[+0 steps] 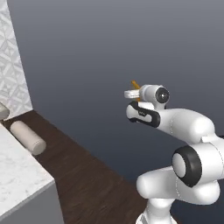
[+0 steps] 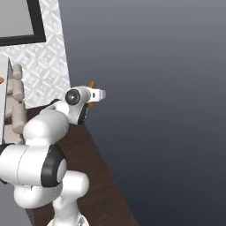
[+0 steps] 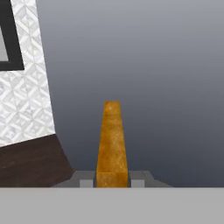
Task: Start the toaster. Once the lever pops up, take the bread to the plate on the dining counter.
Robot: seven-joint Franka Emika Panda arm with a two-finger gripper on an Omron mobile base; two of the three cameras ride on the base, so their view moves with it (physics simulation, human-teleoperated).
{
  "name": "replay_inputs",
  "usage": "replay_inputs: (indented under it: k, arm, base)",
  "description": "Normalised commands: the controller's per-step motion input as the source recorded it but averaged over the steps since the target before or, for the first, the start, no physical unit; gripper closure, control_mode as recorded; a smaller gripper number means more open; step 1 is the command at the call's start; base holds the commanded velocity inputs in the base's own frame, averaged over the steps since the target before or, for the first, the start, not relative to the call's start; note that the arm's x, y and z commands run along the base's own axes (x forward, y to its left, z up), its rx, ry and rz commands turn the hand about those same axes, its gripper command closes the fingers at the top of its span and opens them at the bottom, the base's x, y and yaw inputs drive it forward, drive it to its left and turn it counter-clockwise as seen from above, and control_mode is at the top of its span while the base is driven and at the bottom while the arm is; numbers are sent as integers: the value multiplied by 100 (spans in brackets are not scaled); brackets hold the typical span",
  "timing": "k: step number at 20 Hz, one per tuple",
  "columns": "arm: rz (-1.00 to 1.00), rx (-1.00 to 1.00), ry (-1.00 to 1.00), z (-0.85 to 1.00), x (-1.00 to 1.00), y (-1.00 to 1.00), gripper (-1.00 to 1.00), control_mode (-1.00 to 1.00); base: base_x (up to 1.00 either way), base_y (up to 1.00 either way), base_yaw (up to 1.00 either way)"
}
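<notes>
One slice is in transit, and the risk lies in how it is held. Left base view: the gripper [image 1: 133,89] is carried high, in front of the plain grey wall and well apart from the white marble-look counter [image 1: 17,175] at lower left. Just an orange-tan sliver of the bread [image 1: 135,84] shows above and below the hand, edge-on. The arm is folded — elbow low, forearm reaching up and left, the wrist turned so the hand points roughly level. The pale padded back of a stool shows beside the counter.

Right base view: the same hand [image 2: 98,94] points right, with the bread [image 2: 92,84] again only a small orange tip above and below it. The wrist sits above the rounded shoulder link, over the floor strip.

Hand view: the fingers [image 3: 86,180] are closed tight on the middle of the bread [image 3: 112,140], which stands straight up between them, crust edge toward the camera.

Judged hazard — the pinch takes only the middle of a thin slice, so a quick swing or a base turn could lever it loose, and it would drop to the floor well short of the plate. No landing spot can be picked from here.
</notes>
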Motion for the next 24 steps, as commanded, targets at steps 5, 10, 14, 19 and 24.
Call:
replay_inputs:
  k: [5,10,14,19,24]
  arm:
    - [0,0,0,0,0,0,100,100]
    - [0,0,0,0,0,0,100,100]
    - [0,0,0,0,0,0,100,100]
    - [0,0,0,0,0,0,100,100]
    - [0,0,0,0,0,0,100,100]
  base:
    - [100,-33,40]
    - [100,-40,38]
    - [100,-32,42]
    - [100,-29,44]
    - [100,-31,43]
